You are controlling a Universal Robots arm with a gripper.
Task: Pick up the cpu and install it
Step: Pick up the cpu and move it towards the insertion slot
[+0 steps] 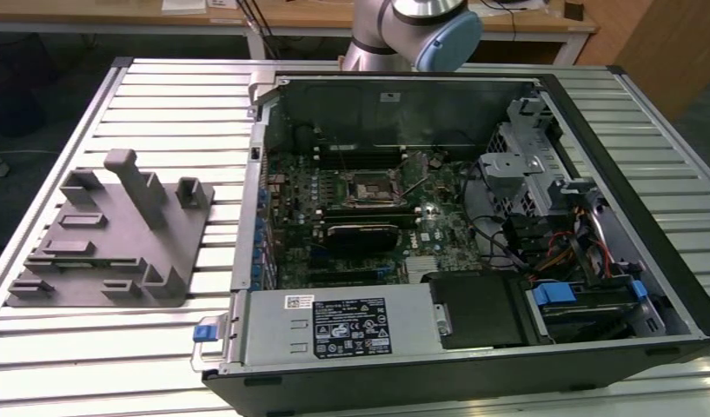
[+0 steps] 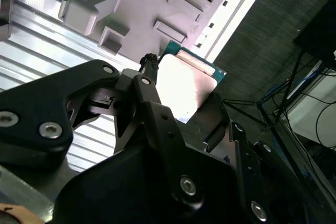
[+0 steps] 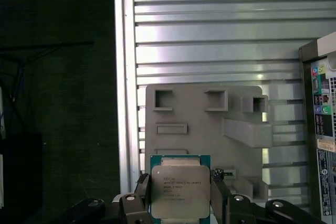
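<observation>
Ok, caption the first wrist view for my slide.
End effector gripping the cpu by its edges, with the grey fixture plate on the slatted table beyond.

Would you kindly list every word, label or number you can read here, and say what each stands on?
Nothing can be read clearly.
cpu, held in the claw: lines of print on its metal top, too small to read.
Power supply label: white print on black, too small to read.
White sticker on the computer case inner wall: blurred.
Rear panel stickers: blurred.
</observation>
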